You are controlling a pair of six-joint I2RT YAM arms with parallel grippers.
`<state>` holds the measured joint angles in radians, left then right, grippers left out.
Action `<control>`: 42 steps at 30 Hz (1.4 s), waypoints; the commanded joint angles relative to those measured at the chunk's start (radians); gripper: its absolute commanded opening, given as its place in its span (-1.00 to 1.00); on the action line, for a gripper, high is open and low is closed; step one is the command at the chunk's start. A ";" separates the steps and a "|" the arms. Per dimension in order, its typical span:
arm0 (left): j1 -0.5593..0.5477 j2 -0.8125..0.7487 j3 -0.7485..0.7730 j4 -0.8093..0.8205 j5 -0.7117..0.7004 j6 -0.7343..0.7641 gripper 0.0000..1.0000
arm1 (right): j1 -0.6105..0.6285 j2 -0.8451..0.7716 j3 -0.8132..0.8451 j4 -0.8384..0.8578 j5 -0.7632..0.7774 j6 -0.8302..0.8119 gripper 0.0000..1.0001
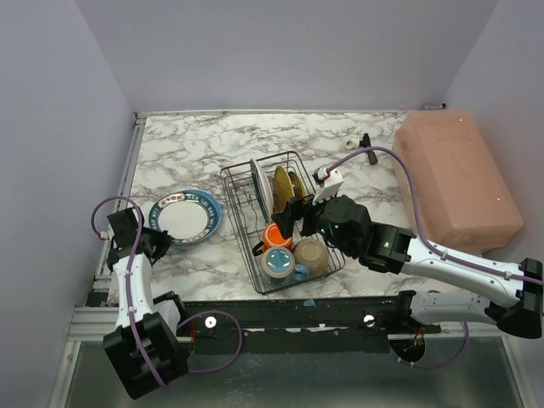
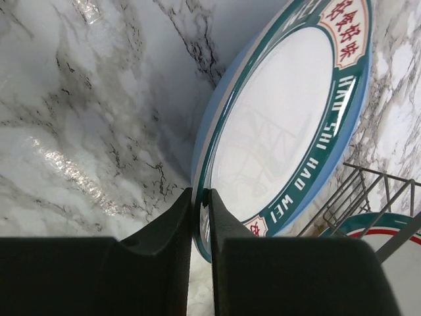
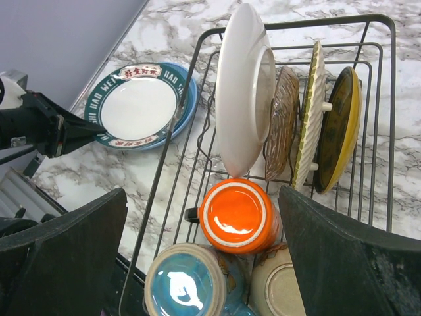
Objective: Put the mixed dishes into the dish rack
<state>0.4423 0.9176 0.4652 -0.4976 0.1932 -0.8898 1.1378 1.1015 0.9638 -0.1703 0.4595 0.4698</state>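
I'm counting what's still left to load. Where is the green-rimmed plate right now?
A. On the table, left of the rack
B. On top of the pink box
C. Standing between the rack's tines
A: the green-rimmed plate lies on the table, left of the rack and outside it, with the left gripper closed on its rim.

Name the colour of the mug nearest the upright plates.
Orange: the mug shows clearest in right wrist view.
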 commanded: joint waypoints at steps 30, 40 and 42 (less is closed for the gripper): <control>-0.141 -0.335 0.436 0.124 0.401 0.096 -1.00 | -0.018 0.155 0.146 0.057 -0.144 0.162 1.00; -0.352 -0.357 0.335 0.406 0.652 0.012 -1.00 | -0.030 0.036 0.060 0.230 -0.088 0.259 0.99; -0.371 -0.364 0.312 0.420 0.686 0.020 -1.00 | -0.031 0.009 0.023 0.276 -0.076 0.277 0.92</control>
<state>0.1081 0.5816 0.8234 -0.2478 0.7200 -0.8249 1.1110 1.1637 1.0454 -0.0124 0.3355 0.6891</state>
